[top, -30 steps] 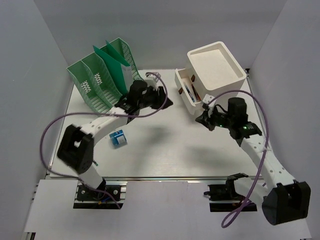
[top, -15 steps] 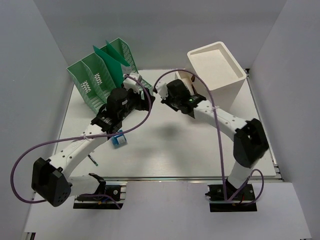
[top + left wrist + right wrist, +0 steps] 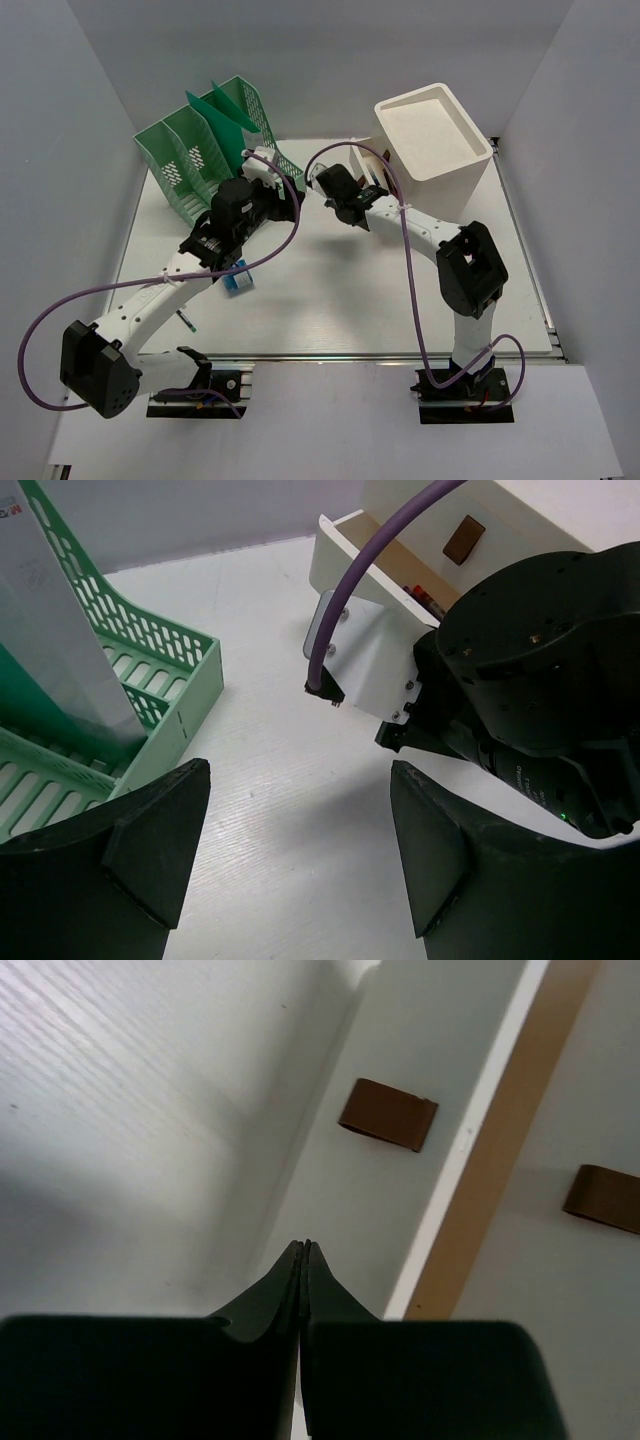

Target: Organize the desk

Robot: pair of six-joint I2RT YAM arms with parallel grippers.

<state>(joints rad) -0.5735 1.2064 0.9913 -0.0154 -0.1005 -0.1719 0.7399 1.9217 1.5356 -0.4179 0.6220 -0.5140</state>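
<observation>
The desk (image 3: pixel 340 290) is a white tabletop. The white drawer box (image 3: pixel 435 130) stands at the back right, its drawer (image 3: pixel 370 555) slightly open. My right gripper (image 3: pixel 355 195) is shut and empty. In the right wrist view its tips (image 3: pixel 303 1247) are at the drawer front, just below the brown handle (image 3: pixel 388 1115). My left gripper (image 3: pixel 280 195) is open and empty, held above bare desk (image 3: pixel 270 780) between the green file organizer (image 3: pixel 205 150) and the right wrist (image 3: pixel 540 680).
A small blue-and-white object (image 3: pixel 238 278) lies under the left arm, and a thin pen (image 3: pixel 186 318) lies near the front left. Green folders (image 3: pixel 50 630) stand in the organizer (image 3: pixel 150 670). Grey walls enclose the desk.
My right gripper has swung from the drawer's right side round to its front, and the drawer sticks out as far as before. My left gripper has drawn back left toward the organizer.
</observation>
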